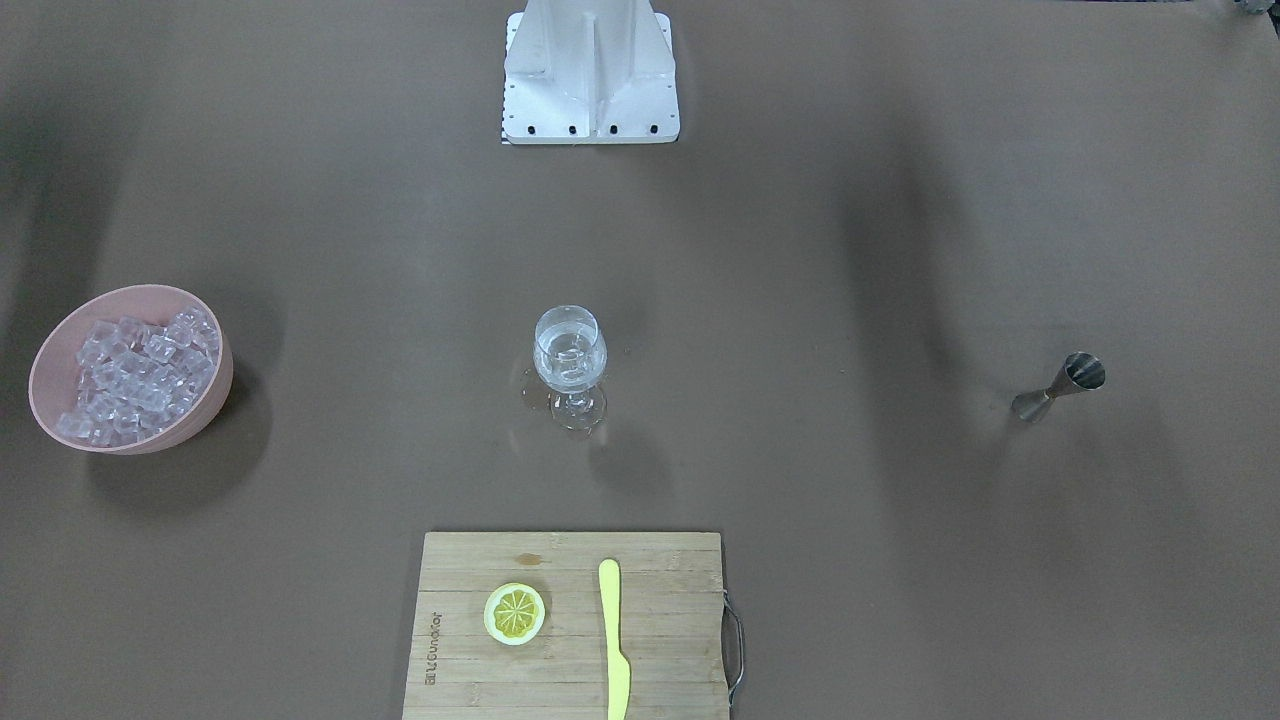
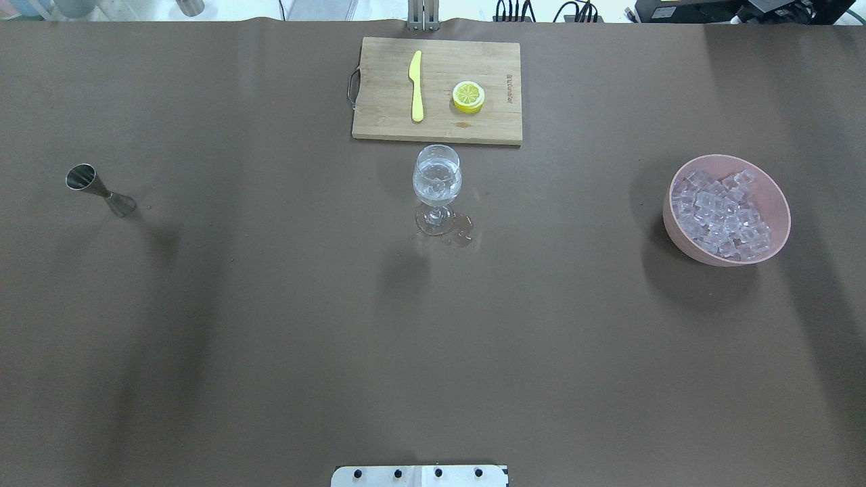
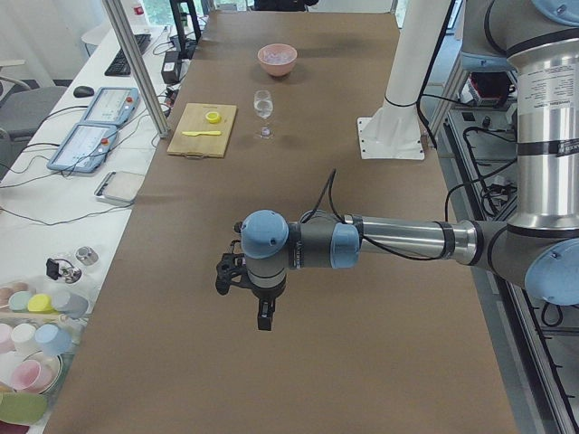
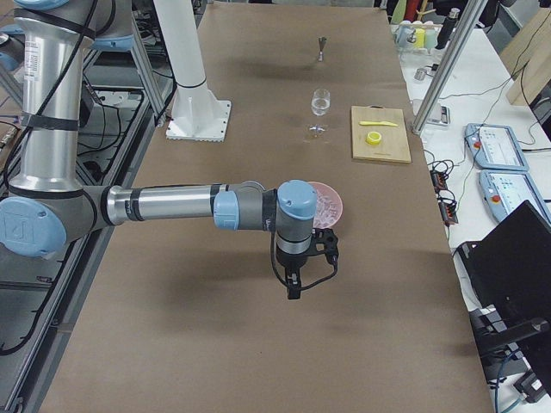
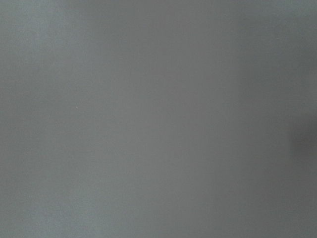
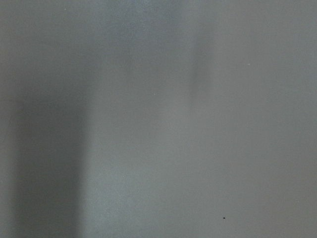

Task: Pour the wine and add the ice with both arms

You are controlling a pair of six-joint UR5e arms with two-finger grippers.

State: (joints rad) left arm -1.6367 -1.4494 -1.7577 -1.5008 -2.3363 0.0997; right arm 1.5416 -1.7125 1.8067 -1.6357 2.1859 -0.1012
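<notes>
Left arm [image 3: 389, 240] and right arm [image 4: 172, 205] hang over the table [image 2: 270, 304]; whether left gripper [image 3: 262, 321] or right gripper [image 4: 293, 288] is spread cannot be told. A pink bowl [image 2: 778, 196] holds ice [image 2: 720, 213]. The central wine glass [image 2: 438, 182] holds wine [image 2: 437, 193], possibly a cube: seemingly nearly done.

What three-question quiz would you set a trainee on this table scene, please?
1. True or false: the wine glass stands on the cutting board.
2. What lies on the board next to the lemon slice? A) a spoon B) a yellow knife C) a cork
3. Fill in: the metal jigger stands on the robot's ___ side.
Key: 1 false, it stands on the table beside the board; 2 B; 3 left.
</notes>
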